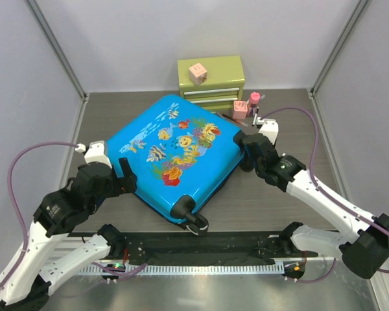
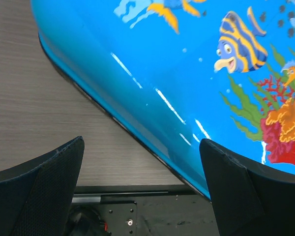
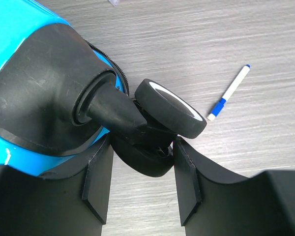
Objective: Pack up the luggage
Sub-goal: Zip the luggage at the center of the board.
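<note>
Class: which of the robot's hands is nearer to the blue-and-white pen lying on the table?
Right. The right hand grips a wheel of the luggage, the pen lying just beyond; the left hand is open at the luggage's opposite edge.

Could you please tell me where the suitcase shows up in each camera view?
Top external: the suitcase lies in the middle.
Left wrist: its blue shell fills the upper right.
Right wrist: its corner at upper left, a wheel between the fingers.
Shared landmark: the grey wood-grain table.
</note>
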Tool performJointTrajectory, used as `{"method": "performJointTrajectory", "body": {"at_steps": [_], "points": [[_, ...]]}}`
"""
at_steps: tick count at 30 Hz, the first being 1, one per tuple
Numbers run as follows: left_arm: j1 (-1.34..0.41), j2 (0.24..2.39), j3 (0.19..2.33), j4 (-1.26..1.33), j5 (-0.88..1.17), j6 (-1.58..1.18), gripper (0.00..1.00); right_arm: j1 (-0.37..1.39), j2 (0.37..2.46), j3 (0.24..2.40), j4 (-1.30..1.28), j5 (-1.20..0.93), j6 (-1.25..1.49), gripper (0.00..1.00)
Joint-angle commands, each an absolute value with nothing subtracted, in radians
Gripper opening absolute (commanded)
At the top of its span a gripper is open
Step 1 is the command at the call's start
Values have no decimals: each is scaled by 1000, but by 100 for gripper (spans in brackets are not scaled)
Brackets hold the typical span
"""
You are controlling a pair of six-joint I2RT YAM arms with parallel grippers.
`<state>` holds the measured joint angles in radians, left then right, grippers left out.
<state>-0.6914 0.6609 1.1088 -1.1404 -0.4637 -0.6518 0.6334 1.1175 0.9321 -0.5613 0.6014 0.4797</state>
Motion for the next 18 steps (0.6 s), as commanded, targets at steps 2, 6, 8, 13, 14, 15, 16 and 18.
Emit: {"method": "performJointTrajectory", "body": {"at_steps": [2,6,8,13,14,15,16,18], "points": [[-687,620,1016,-1089,-483,-759,100,600,1069,864,-724,629,512,1],[-683,626,928,-1010,-469,-785,100,607,1051,821,-689,549,488,1],[-678,637,910,-965,-462,-792,100,614,1057,804,-670,493,479,1],[-626,670,887,-902,-453,-770,100,646,1060,787,-670,428,488,1],[-612,675,878,-885,-442,-762,100,653,1057,776,-672,419,494,1],[-577,680,873,-873,-427,-746,100,669,1045,773,-670,408,511,1],[-557,686,867,-862,-390,-738,100,682,1039,769,-670,405,520,1],[-490,690,844,-812,-341,-721,100,707,1029,759,-676,406,547,1]]}}
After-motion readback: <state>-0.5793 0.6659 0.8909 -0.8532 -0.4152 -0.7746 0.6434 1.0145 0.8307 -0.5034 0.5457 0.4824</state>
